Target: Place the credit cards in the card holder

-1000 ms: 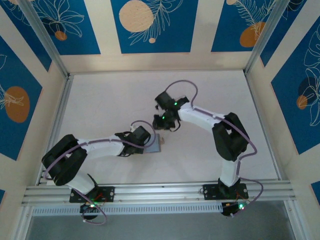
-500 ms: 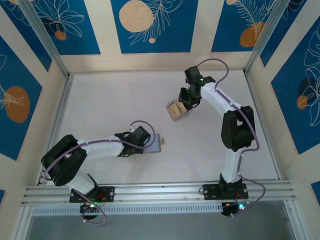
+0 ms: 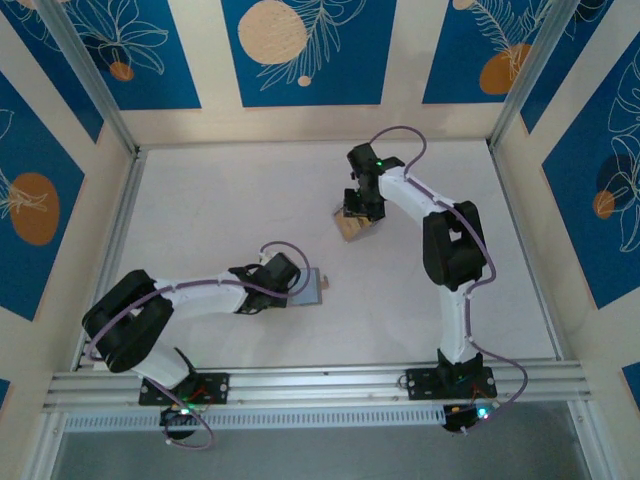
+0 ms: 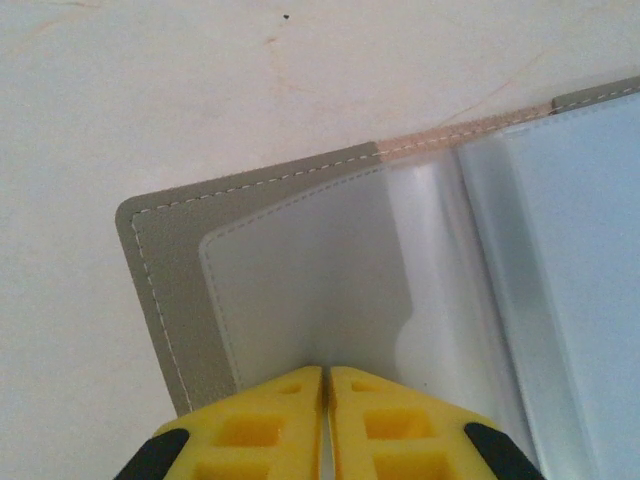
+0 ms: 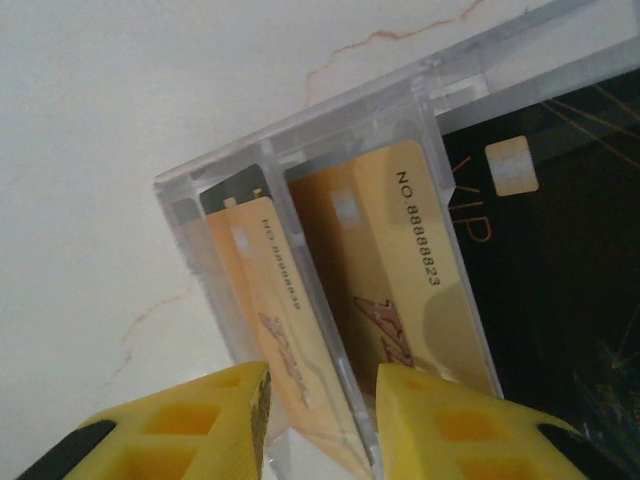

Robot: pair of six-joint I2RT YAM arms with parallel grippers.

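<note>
- Swung away from the card holder [image 3: 312,287] a second ago, the right gripper [image 3: 357,208] now hangs over the clear plastic case [image 3: 349,224] at the far middle of the table [image 3: 220,200]. The left arm has not shifted.
- The clear plastic case [image 5: 300,132] is rigid and transparent, with thin upright dividers that split it into slots. The credit cards [image 5: 400,250] stand in these slots.
- The leftmost slot holds a tan card [image 5: 250,290] with a dark sliver showing behind its top edge.
- The next slot holds a second tan card [image 5: 410,300], smooth, with a printed number along one side and a small pale chip.
- To the right sits a black card [image 5: 560,260], glossy, with gold "VIP" lettering and a pale square chip.
- The right gripper [image 5: 322,378] has its yellow fingers spread, straddling the lower end of the first tan card and the divider beside it. Whether they touch either, I cannot tell.
- The card holder [image 4: 160,260] lies open on the table at the left gripper [image 3: 300,284], well apart from the case.
- Its cover is grey and grained, with pale stitching and a rounded corner, and a tan strip [image 4: 460,128] runs along its far edge.
- Inside are soft clear sleeves [image 4: 320,270] with a curved notch, and a pale-blue panel [image 4: 590,250] to the right.
- The left gripper [image 4: 327,378] has its fingers pressed together at the middle of the holder's left half, over a clear sleeve. Whether a leaf is nipped between them, I cannot tell.
</note>
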